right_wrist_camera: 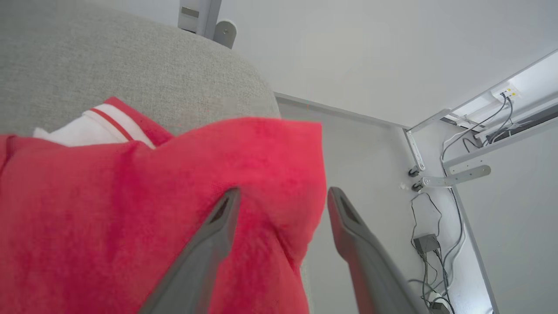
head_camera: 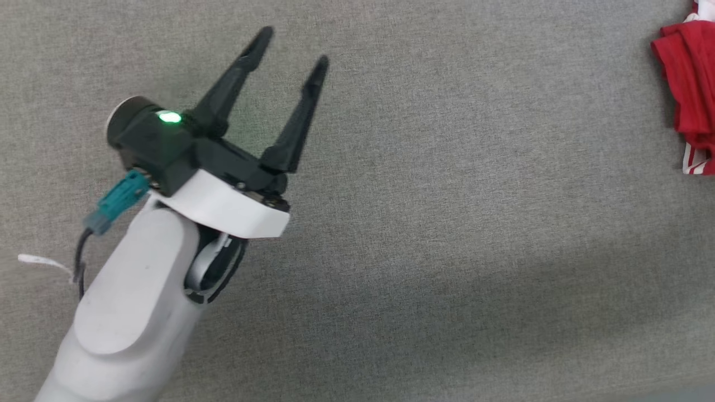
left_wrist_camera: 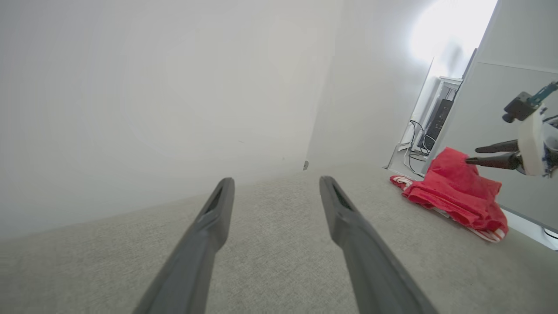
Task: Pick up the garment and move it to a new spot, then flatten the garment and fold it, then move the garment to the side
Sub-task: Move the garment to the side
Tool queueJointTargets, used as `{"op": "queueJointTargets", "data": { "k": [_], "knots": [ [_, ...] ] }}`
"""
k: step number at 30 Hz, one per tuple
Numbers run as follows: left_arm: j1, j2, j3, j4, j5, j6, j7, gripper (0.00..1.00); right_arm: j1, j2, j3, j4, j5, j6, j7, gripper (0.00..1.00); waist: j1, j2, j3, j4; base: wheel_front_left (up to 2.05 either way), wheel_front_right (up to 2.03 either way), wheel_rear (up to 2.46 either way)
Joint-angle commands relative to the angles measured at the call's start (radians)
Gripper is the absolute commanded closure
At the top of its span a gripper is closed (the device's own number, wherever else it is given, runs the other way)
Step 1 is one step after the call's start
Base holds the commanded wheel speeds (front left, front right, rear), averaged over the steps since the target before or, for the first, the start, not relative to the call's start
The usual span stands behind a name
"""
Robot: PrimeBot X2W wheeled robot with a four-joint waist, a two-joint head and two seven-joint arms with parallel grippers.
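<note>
The garment (head_camera: 690, 84), a red T-shirt, lies bunched at the far right edge of the head view on the grey fabric table (head_camera: 447, 195). In the left wrist view the garment (left_wrist_camera: 453, 192) forms a crumpled heap, and my right gripper (left_wrist_camera: 472, 155) hovers at its peak. My right gripper (right_wrist_camera: 283, 192) is open; the garment (right_wrist_camera: 130, 209) lies under its left finger and reaches into the gap, with a white sleeve (right_wrist_camera: 109, 126) behind. My left gripper (head_camera: 294, 46) is open and empty, far to the left of the garment, and its own view shows the spread left gripper (left_wrist_camera: 275, 181) over bare table.
The garment sits near the table's right edge (right_wrist_camera: 270, 100), with the floor, a metal bracket and cables (right_wrist_camera: 427, 244) beyond it. A dark box with wires (left_wrist_camera: 438, 124) stands by the wall. A white tag (head_camera: 42, 261) lies beside my left forearm.
</note>
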Motion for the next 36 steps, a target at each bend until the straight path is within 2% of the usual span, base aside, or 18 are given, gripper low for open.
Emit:
{"op": "queueJointTargets", "data": {
  "k": [1,9,19,28,36],
  "knots": [
    [0.016,0.001,0.015,-0.006,0.007,-0.004,-0.004,0.00,-0.012,0.011,-0.005,0.008,0.000,-0.002,-0.016,0.00,0.0000,0.0000,-0.004,0.000,0.00,0.00,0.00],
    [0.086,-0.003,0.120,-0.010,0.021,-0.004,-0.004,0.00,-0.018,0.054,-0.028,0.024,0.036,-0.002,-0.107,0.00,0.0000,0.0000,-0.045,0.000,0.00,0.00,0.00],
    [0.181,-0.024,0.244,-0.009,0.057,-0.004,-0.004,0.00,0.061,0.132,-0.016,-0.027,0.104,-0.002,-0.245,0.00,0.0000,0.0000,-0.122,0.013,0.00,0.00,0.00],
    [0.285,-0.061,0.359,-0.025,0.104,-0.004,-0.004,0.00,0.167,0.200,0.002,-0.140,0.104,-0.002,-0.306,0.00,0.0000,0.0000,-0.212,0.028,0.00,0.00,0.00],
    [0.386,-0.082,0.440,-0.046,0.144,-0.004,-0.004,0.00,0.313,0.254,-0.070,-0.307,0.050,-0.002,-0.313,0.00,0.0000,0.0000,-0.286,0.050,0.00,0.00,0.00]
  ]
}}
